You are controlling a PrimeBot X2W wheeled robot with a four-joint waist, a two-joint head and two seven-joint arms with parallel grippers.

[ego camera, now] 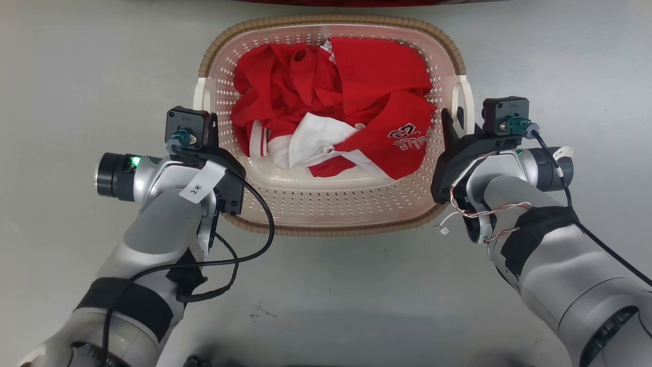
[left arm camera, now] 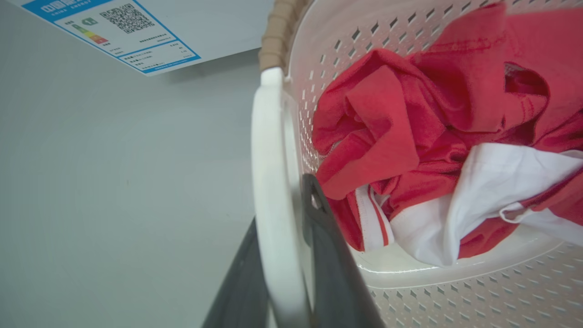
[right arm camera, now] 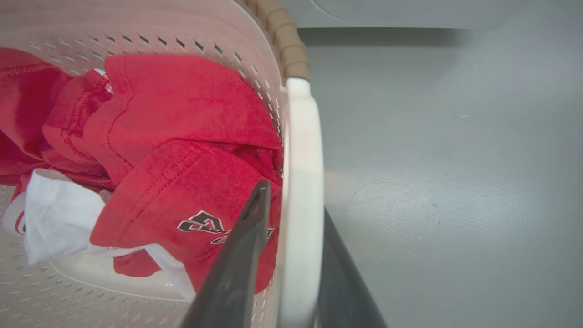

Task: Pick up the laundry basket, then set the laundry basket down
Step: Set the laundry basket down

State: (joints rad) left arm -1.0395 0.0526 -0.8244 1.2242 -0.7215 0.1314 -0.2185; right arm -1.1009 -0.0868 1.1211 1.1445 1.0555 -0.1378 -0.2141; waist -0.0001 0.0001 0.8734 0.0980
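Laundry basket (ego camera: 326, 200) sits on the grey floor (ego camera: 76, 76) between both arms, holding red and white garments (ego camera: 377, 86).

Left hand (left arm camera: 280, 214): fingers closed on the basket's left white handle (left arm camera: 268, 159), one finger inside the basket wall, one outside.

Right hand (right arm camera: 294, 200): same grip on the right white handle (right arm camera: 303, 150).

Cannot tell whether the basket is off the floor.

Two-armed grip, left end effector (left arm camera: 282, 202), right end effector (right arm camera: 294, 198), each pinching the laundry basket (ego camera: 331, 23)
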